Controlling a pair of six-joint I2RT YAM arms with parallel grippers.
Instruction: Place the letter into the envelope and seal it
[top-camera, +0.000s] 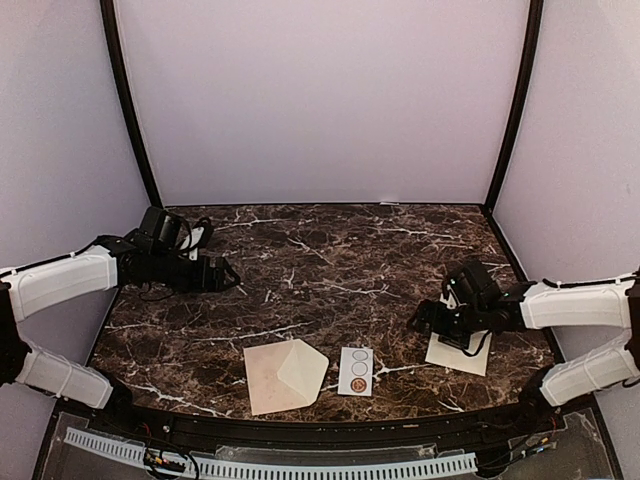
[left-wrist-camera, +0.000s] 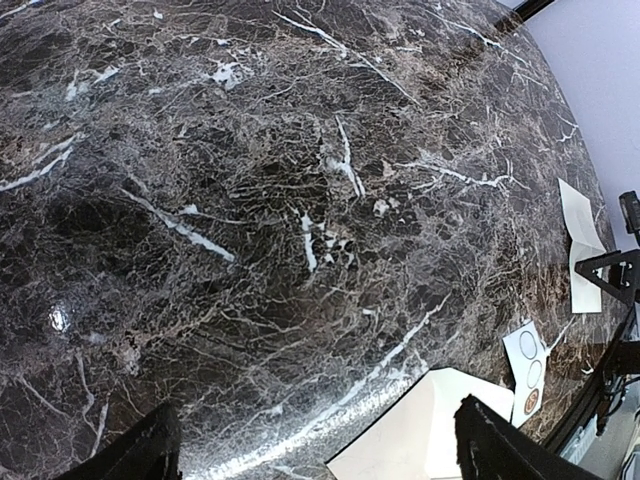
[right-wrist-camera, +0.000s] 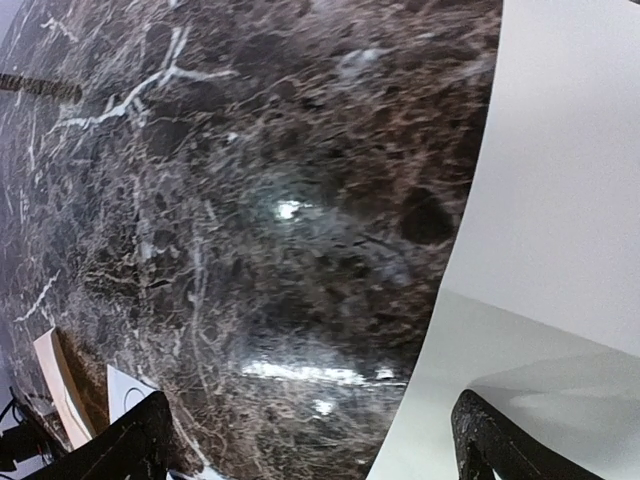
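The right gripper (top-camera: 424, 318) is seen spread wide, with nothing pinched. One fingertip (right-wrist-camera: 495, 435) is held over the edge of the letter (top-camera: 460, 353) and the other over bare marble; whether paper is touched cannot be told. One letter is counted, lying flat at the right of the table (top-camera: 330, 250), partly under that wrist.

The left gripper (top-camera: 228, 275) is likewise spread wide and empty, held over the marble at the far left, well apart from everything.

One envelope (top-camera: 284, 376) is counted at the near middle edge, its pointed flap opened out towards the one small white card (top-camera: 356, 371) just beside it. Three printed circles are made out on the card, one of them brownish.
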